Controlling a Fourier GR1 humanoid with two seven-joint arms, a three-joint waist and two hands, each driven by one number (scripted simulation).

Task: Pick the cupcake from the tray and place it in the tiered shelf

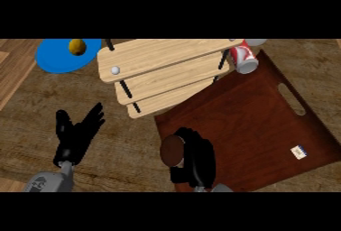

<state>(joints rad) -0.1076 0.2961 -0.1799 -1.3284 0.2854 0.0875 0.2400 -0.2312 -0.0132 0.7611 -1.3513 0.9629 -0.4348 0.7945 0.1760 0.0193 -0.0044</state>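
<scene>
Right hand [196, 162] sits nearest, fingers curled round the one cupcake [174, 150] at the near left edge of the single dark wooden tray [266, 122], while the left hand [76, 133] rests with fingers straight over bare counter [40, 113] to the left. One tiered shelf [163, 67] with three pale boards stands far centre, overlapping the tray's far left corner, with one can [244, 56] lying at the tray's far edge. One blue plate [63, 56] with a yellowish fruit [78, 46] sits far left, one small card [299, 152] lies near the tray's right edge, and most of the tray between is bare.
</scene>
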